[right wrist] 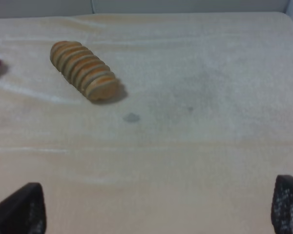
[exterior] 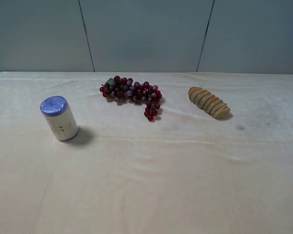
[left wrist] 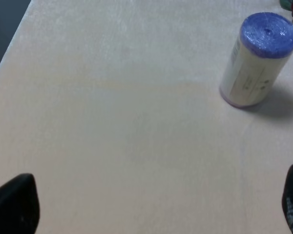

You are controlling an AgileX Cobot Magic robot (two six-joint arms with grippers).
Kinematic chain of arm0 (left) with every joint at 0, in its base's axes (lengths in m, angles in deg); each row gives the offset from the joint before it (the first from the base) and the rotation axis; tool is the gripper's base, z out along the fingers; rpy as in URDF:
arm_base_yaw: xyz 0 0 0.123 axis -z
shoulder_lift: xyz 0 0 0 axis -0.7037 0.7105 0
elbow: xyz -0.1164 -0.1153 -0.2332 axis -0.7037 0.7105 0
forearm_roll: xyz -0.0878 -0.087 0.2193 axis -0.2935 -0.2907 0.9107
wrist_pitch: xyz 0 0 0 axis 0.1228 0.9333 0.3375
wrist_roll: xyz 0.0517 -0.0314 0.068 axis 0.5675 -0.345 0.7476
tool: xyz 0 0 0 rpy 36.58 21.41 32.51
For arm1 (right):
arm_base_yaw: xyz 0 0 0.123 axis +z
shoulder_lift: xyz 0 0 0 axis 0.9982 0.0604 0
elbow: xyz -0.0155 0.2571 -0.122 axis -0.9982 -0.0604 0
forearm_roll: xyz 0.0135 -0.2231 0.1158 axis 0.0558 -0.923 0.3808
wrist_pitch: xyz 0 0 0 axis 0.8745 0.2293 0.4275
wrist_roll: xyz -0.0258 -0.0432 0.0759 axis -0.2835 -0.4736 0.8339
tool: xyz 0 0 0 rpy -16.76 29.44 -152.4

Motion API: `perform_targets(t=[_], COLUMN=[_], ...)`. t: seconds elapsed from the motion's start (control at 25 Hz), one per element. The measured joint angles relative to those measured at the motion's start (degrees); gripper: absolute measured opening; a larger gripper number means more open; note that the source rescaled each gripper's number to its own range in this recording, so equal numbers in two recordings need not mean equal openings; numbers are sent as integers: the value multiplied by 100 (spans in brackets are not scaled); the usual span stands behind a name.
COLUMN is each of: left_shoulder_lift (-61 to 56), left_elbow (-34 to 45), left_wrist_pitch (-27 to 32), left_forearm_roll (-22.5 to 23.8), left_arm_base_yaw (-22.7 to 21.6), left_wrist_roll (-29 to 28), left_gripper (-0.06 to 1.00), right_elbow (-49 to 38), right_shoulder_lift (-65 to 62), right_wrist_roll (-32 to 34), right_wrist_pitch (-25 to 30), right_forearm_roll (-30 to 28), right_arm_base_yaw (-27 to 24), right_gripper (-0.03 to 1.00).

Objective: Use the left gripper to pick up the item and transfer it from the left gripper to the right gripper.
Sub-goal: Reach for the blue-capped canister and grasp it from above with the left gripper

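The item, a white can (exterior: 59, 118) with a purple-blue top, stands upright on the cream tablecloth at the left. In the left wrist view the can (left wrist: 259, 58) is well ahead of my left gripper (left wrist: 154, 207) and off to one side. Only the gripper's two black fingertips (left wrist: 14, 204) show, wide apart, open and empty. My right gripper (right wrist: 153, 208) is also open and empty, with its fingertips (right wrist: 288, 204) at the frame's corners above bare cloth. Neither arm appears in the exterior high view.
A dark red grape bunch (exterior: 132, 93) lies at the middle back of the table. A tan ridged bread-like piece (exterior: 209, 102) (right wrist: 83, 69) lies to its right. A small grey spot (right wrist: 132, 117) marks the cloth near the bread. A grey wall runs behind the table.
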Motion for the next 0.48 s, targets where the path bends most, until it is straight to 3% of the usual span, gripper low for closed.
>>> perform_targets(t=[0.48], left_shoulder_lift=[0], left_elbow=[0], left_wrist_pitch=[0], left_forearm_roll=[0], left_arm_base_yaw=[0], left_wrist_roll=[0], left_gripper=[100], right_elbow=[0], right_shoulder_lift=[0], right_wrist_roll=[0], right_wrist_pitch=[-26], right_forearm_roll=[0], right_arm_base_yaw=[0], right_gripper=[100])
